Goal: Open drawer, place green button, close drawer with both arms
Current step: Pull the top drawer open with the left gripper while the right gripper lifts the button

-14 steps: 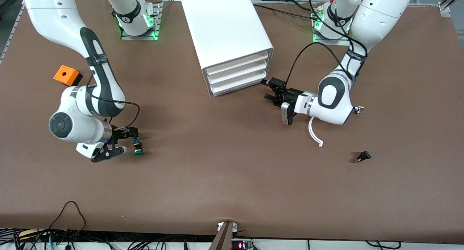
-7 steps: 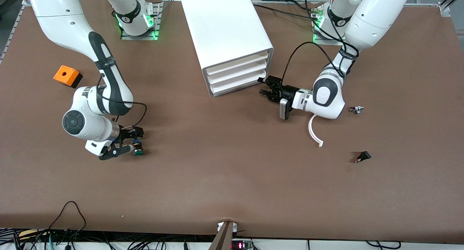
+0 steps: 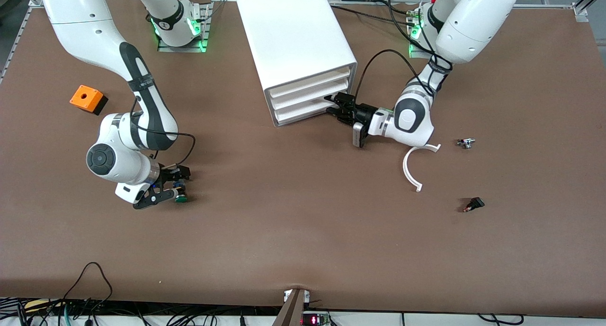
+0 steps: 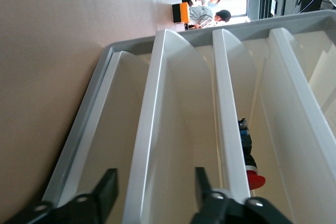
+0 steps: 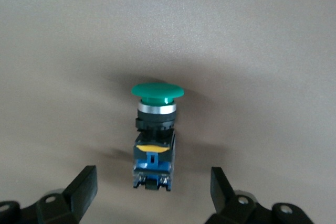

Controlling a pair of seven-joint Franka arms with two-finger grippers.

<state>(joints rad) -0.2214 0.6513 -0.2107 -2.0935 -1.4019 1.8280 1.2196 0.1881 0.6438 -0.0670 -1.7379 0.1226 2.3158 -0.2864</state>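
The white cabinet (image 3: 296, 47) stands at mid table, its three drawer fronts level with one another. My left gripper (image 3: 333, 107) is at the bottom drawer (image 3: 303, 113), on the corner toward the left arm's end. In the left wrist view the left gripper (image 4: 155, 184) is open, its fingers (image 4: 105, 192) astride that drawer's front lip (image 4: 152, 145) with a gap on each side. The button (image 3: 180, 194) lies on its side on the table near the right arm's end. My right gripper (image 3: 170, 186) is low over it. In the right wrist view the right gripper (image 5: 155, 192) is open around the blue rear of the button (image 5: 156, 129), not touching.
An orange box (image 3: 86, 99) sits near the right arm's end. A white curved strip (image 3: 411, 167), a small metal part (image 3: 466, 143) and a small dark block (image 3: 474, 204) lie toward the left arm's end. A dark part with a red cap (image 4: 251, 169) shows inside a higher drawer.
The left gripper has moved from beside the cabinet onto the bottom drawer's front, its fingers narrowing. The right gripper has come down, so its fingers now flank the button.
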